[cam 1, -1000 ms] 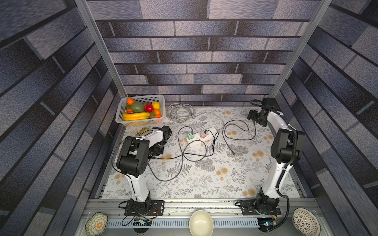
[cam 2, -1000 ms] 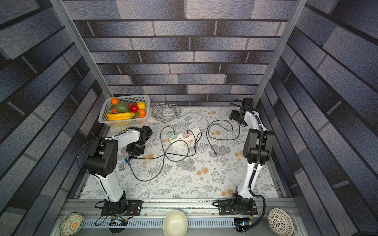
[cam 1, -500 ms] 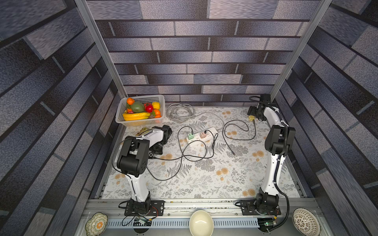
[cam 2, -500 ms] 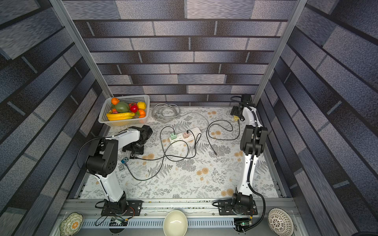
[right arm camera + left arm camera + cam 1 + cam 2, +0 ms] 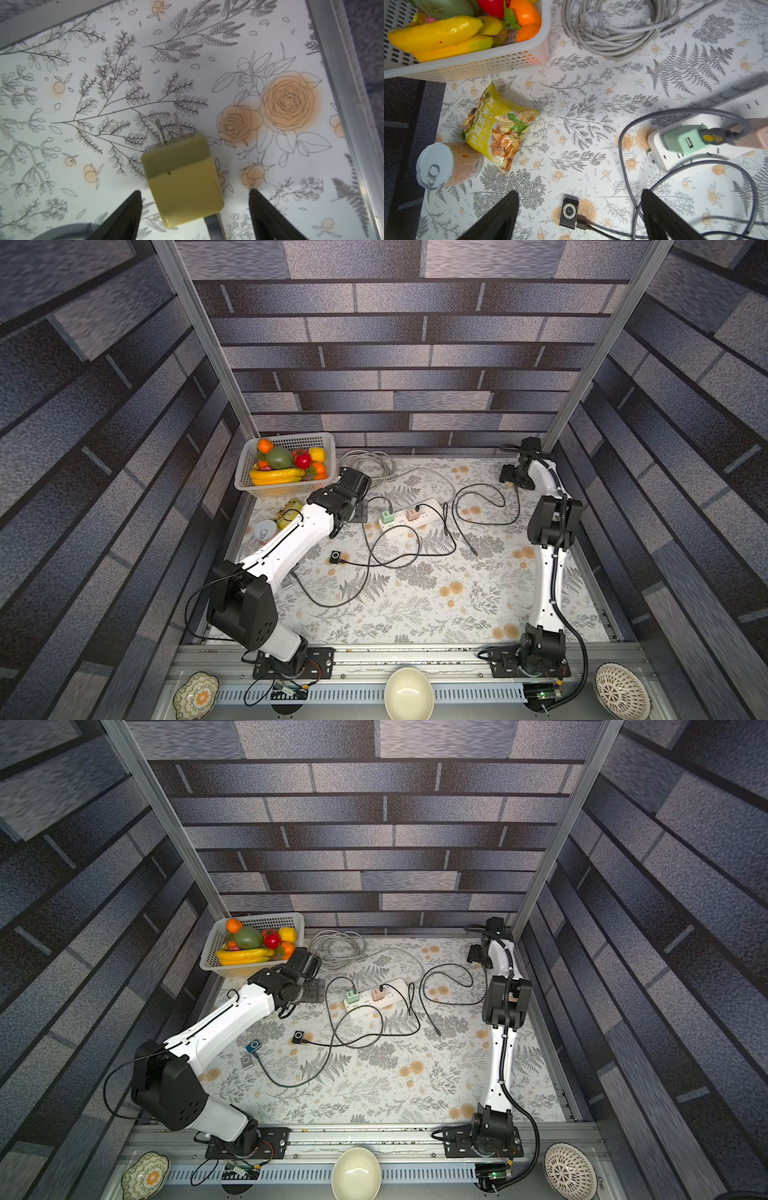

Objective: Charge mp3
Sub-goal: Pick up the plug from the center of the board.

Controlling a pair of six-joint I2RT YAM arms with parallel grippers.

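Observation:
A black mp3 [image 5: 569, 213] lies flat on the floral table [image 5: 415, 605] with a black cable [image 5: 600, 229] plugged into it; in both top views it is left of centre [image 5: 297, 1037]. My left gripper [image 5: 579, 192] hovers above it, open and empty, between the basket and the white power strip [image 5: 409, 516]. A blue mp3 [image 5: 253, 1046] and a grey one [image 5: 247, 1062] lie by the left arm. In the back right corner my right gripper [image 5: 194, 191] stands open around a yellow-green charger plug [image 5: 182, 178], fingers apart from it, prongs pointing away.
The power strip holds a green charger [image 5: 683, 141] and a pink one [image 5: 756, 133]. A fruit basket [image 5: 245, 485] and coiled grey cord [image 5: 370, 464] sit at the back. A snack bag [image 5: 500, 128] and can [image 5: 446, 166] lie at the left edge. Black cables loop mid-table [image 5: 482, 506].
My left gripper has opened wide and the left arm has stretched out toward the back, baring the black mp3. The right arm has lowered in the back right corner, jaws slightly narrower.

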